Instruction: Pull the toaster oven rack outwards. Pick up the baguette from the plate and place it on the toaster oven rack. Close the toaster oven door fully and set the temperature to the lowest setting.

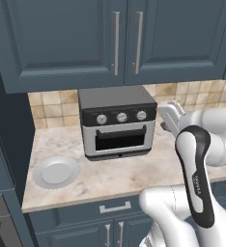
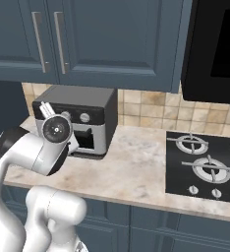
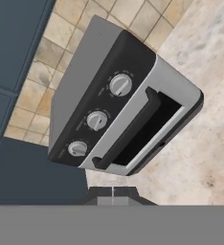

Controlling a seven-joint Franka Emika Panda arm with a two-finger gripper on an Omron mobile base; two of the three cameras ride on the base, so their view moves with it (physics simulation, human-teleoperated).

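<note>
Marble counter (image 1: pixel 115 176) — toaster oven (image 1: pixel 117 123), plate (image 1: pixel 56 172), hob (image 2: pixel 205 165)

Toaster oven (image 1: pixel 117 121): dark grey top, black control strip carrying three round silver knobs (image 1: pixel 121 116), light grey front. Toaster oven door (image 1: pixel 120 139) — pale grey frame around a near-black window, black handle bar (image 3: pixel 128 129) across it. Plate (image 1: pixel 56 172): plain white-grey, no pattern. Counter (image 1: pixel 134 173): beige marble, mottled with brownish veins. Backsplash (image 1: pixel 49 108) — square tiles in mixed tan, sand and ochre, pale grout. Cabinets (image 1: pixel 62 38) above and below: slate blue with brushed silver handles. Gas hob (image 2: pixel 205 167): black with silver burner rings. Arm (image 1: pixel 197 164): white shells, black joint bands.
</note>
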